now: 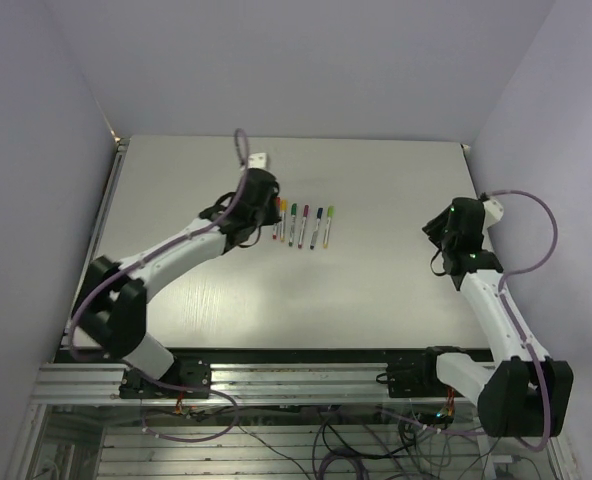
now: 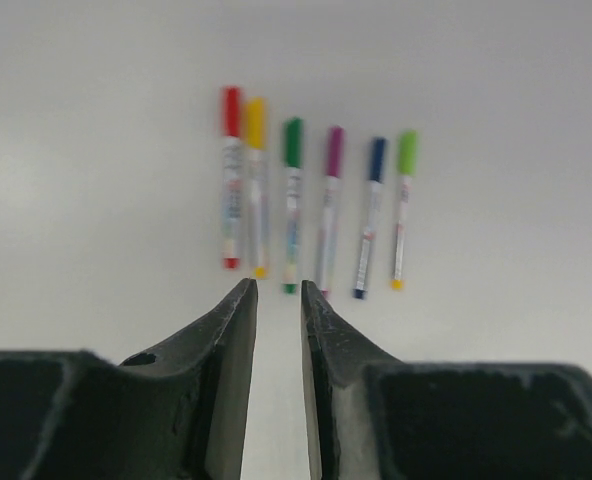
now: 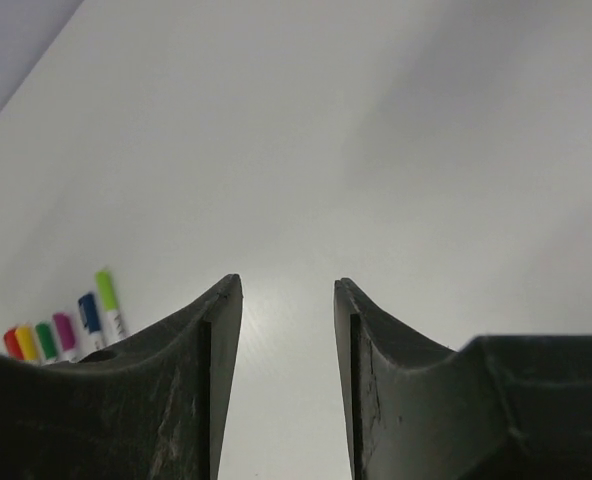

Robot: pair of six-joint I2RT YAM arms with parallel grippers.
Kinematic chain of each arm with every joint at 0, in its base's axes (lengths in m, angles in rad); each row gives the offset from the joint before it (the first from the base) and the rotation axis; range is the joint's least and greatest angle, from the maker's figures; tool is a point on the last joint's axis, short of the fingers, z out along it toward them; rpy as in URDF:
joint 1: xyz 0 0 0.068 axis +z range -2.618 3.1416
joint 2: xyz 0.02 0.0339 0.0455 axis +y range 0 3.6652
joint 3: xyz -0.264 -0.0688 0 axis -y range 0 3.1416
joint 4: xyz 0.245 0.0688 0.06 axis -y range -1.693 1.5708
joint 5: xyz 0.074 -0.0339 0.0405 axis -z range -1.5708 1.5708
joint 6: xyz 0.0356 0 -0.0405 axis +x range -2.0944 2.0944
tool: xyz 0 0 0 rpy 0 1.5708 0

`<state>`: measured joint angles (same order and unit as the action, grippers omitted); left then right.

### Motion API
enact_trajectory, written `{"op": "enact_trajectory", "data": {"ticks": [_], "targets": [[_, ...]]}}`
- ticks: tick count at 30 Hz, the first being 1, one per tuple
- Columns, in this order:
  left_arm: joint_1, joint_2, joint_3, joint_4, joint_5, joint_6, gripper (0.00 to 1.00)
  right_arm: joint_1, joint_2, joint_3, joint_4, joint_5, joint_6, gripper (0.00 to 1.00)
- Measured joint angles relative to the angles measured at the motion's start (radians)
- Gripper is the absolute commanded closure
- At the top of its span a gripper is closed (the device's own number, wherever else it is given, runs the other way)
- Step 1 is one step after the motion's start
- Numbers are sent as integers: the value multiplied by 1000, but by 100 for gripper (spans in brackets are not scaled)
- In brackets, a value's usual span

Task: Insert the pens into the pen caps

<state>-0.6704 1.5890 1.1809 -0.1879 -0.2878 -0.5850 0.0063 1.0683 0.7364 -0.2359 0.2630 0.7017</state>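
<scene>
Six whitish pens lie side by side in a row on the table [image 1: 376, 290], each with a cap on its far end. In the left wrist view the caps are red [image 2: 232, 110], orange-yellow [image 2: 256, 122], dark green [image 2: 293, 142], purple [image 2: 334, 152], blue [image 2: 377, 158] and light green [image 2: 407, 152]. The row [image 1: 302, 226] lies just right of my left gripper [image 1: 260, 213]. My left gripper [image 2: 276, 292] hovers just short of the pens' near ends, its jaws a narrow gap apart and empty. My right gripper [image 1: 441, 238] [image 3: 288, 285] is open and empty, far right of the pens [image 3: 66, 330].
The grey walls stand close on the left, back and right of the table. The metal frame rail [image 1: 296, 380] with both arm bases runs along the near edge.
</scene>
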Motion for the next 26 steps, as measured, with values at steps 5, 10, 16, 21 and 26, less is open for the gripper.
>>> {"op": "enact_trajectory", "data": {"ticks": [5, 10, 16, 21, 26], "targets": [[70, -200, -93, -19, -104, 4, 65, -25, -91, -6, -72, 102, 29, 35], [82, -340, -136, -45, -192, 4, 65, -25, -122, -9, -151, 165, 69, 16], [85, -381, -164, -96, -250, -8, 65, -25, 13, 42, -325, 225, 140, 16], [85, -381, -167, -124, -270, -18, 65, -25, 39, 55, -375, 223, 142, 17], [86, -381, -171, -132, -282, -26, 65, -25, -10, 55, -375, 224, 135, 16]]}}
